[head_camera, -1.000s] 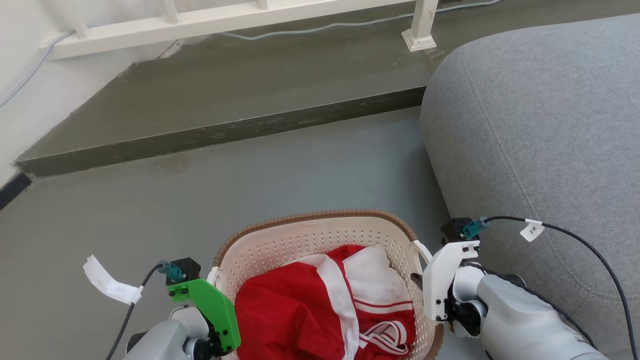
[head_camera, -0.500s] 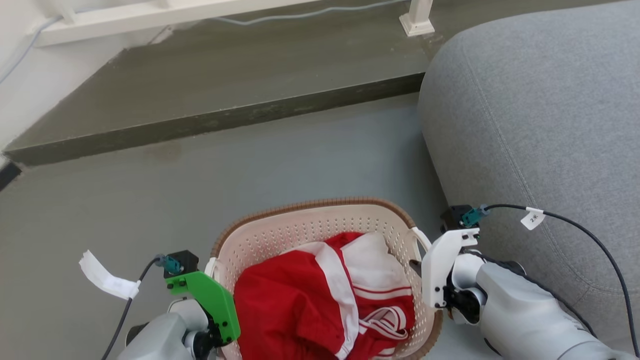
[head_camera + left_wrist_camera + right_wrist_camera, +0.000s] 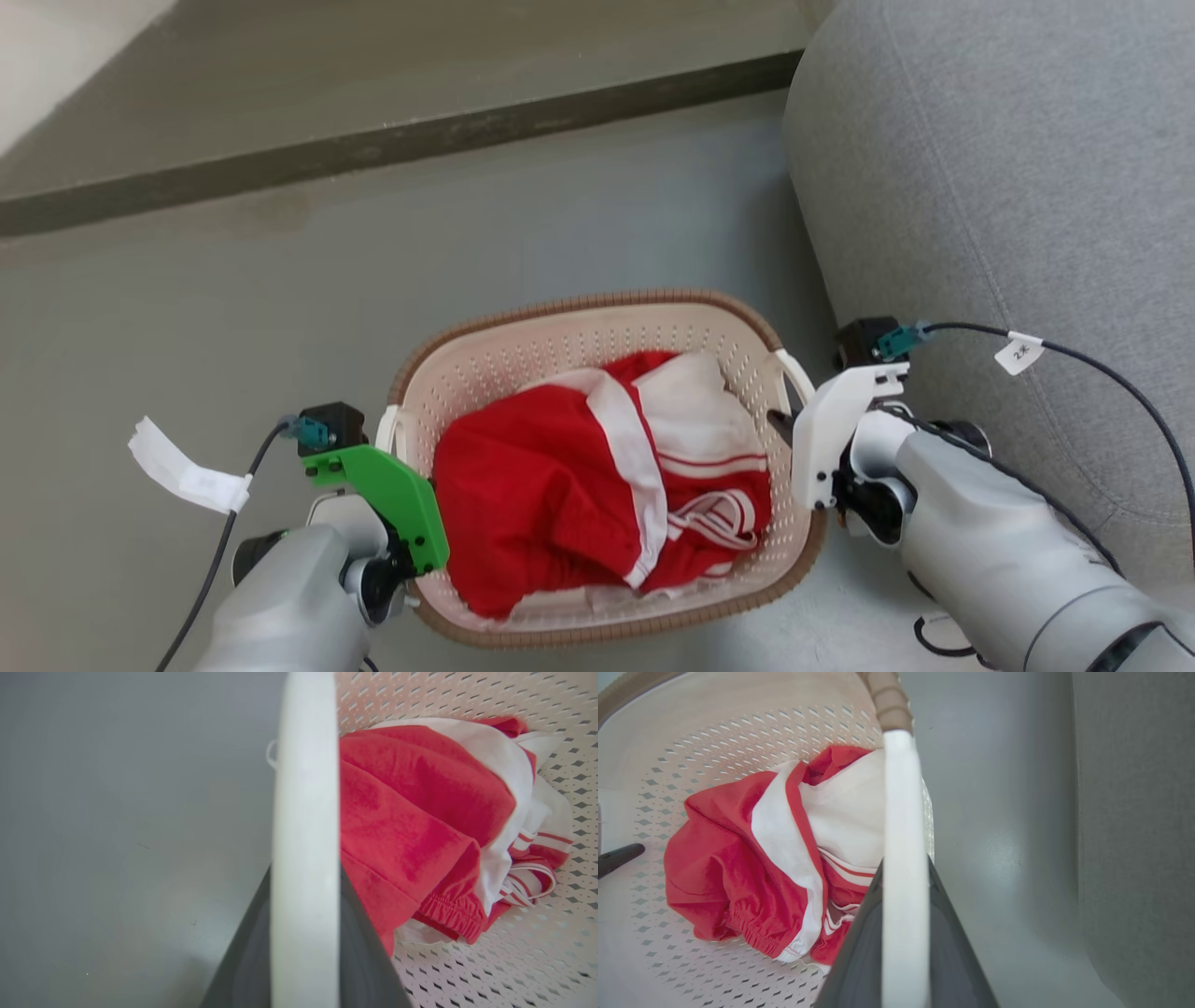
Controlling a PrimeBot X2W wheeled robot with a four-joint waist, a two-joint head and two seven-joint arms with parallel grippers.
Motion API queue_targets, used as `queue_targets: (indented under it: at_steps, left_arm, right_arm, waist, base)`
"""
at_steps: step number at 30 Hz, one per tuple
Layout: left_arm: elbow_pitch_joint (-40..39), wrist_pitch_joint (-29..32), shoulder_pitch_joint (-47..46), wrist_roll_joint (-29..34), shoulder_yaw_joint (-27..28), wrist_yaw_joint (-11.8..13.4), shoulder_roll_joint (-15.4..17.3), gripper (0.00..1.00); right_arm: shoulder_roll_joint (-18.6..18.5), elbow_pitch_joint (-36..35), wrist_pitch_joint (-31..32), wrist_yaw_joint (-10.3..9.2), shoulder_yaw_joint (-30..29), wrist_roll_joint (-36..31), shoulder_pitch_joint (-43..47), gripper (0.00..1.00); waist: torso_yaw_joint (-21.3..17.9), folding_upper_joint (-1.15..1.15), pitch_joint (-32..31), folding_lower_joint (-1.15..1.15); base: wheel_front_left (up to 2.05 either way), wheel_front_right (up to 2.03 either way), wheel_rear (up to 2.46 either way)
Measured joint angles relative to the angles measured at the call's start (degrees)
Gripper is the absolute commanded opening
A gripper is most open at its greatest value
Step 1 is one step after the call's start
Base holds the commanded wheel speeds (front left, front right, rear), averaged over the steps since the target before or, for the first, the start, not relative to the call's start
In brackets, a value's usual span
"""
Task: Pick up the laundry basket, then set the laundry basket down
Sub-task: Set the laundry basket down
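Observation:
The laundry basket [image 3: 579, 303] is cream-white and perforated, with a brown woven-look rim, and holds red and white clothes [image 3: 597, 476]. It sits in the lower middle of the head view, over the grey floor. My left gripper [image 3: 406, 551], under its green mount, is at the basket's left handle [image 3: 384, 431]. The left wrist view shows this gripper [image 3: 304, 882] shut on that white handle [image 3: 303, 788]. My right gripper [image 3: 789, 434], under its white mount, is at the right handle [image 3: 795, 369]. In the right wrist view it [image 3: 903, 877] is shut on that handle [image 3: 900, 793]. I cannot tell whether the basket touches the floor.
A grey sofa [image 3: 1008, 187] rises close on the right, next to my right forearm. At the back, a dark step edge [image 3: 373, 149] runs across to a raised platform. Open grey floor [image 3: 233, 308] lies left of and beyond the basket.
The whole picture has shifted up as the camera tilted down. The railing has left the view and the basket's near rim now shows. Both grippers stay on the handles.

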Motion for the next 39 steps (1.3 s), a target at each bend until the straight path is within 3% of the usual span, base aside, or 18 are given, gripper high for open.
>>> queue_targets:
  at_steps: [39]
  left_arm:
    - [-3.0, -8.8, -14.2, -0.5, 0.3, 1.1, 0.1, 0.00]
  right_arm:
    - [-2.7, 0.2, -10.5, 0.10, -1.2, -1.2, -14.3, 0.00]
  waist:
    - [3.2, 0.00, 23.9, 0.00]
  base:
    - [0.00, 0.00, 0.00]
